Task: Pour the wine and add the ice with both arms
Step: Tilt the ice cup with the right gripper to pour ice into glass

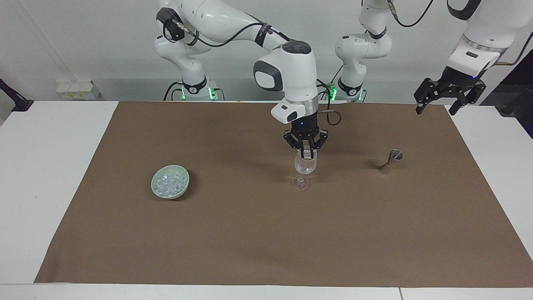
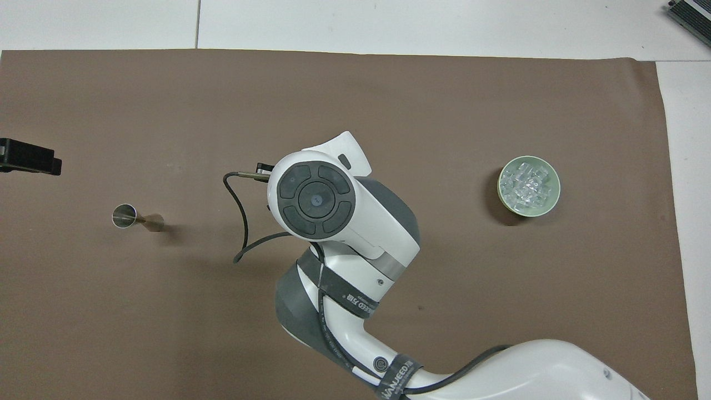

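while the ice lies heaped in the green bowl toward the right arm's end of the brown mat, the stemmed glass stands upright near the mat's middle, well apart from the bowl. the right gripper hangs slightly tilted at the mouth of the glass with its fingertips drawn together; something small and clear seems pinched between them, probably a cube, though this cannot be confirmed. the steep approach is judged to let a released cube fall into the glass rather than strike the rim. in the overhead view the right arm hides the glass entirely. the metal jigger stands beside the glass, toward the left arm's end. the left gripper waits raised over the mat's corner, jaws spread and empty, clear of the working arm.
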You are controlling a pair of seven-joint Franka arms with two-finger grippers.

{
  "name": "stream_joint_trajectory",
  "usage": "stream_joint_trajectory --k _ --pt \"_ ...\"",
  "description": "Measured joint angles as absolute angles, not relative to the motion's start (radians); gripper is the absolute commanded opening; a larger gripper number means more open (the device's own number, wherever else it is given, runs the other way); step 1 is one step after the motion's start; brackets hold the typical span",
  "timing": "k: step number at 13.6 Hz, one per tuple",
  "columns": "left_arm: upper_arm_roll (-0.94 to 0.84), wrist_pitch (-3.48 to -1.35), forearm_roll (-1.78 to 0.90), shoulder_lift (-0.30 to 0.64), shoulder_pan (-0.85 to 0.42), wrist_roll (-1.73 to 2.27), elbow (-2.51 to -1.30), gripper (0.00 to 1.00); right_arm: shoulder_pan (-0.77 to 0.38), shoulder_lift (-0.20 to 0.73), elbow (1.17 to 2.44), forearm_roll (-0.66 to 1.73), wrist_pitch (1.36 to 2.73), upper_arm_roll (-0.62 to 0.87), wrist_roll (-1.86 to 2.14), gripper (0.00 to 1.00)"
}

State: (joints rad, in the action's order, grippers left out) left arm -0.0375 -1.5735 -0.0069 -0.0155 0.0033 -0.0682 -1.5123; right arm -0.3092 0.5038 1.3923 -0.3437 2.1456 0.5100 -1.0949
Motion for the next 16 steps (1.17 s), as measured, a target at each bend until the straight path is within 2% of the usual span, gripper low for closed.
stream_joint_trajectory --k 4,7,16 --pt "-0.033 -1.573 -0.007 -0.016 0.003 -0.068 -1.512 1.0 -0.319 0.5 1.392 -0.344 2.099 0.514 -1.099 0.12" --pt "-0.033 -1.573 -0.007 -0.016 0.003 -0.068 -1.512 1.0 -0.324 0.491 1.391 -0.344 2.085 0.514 -1.105 0.34" --pt "-0.034 -1.573 -0.008 -0.016 0.003 -0.068 -1.512 1.0 -0.324 0.491 1.39 -0.351 2.084 0.514 -1.106 0.37"
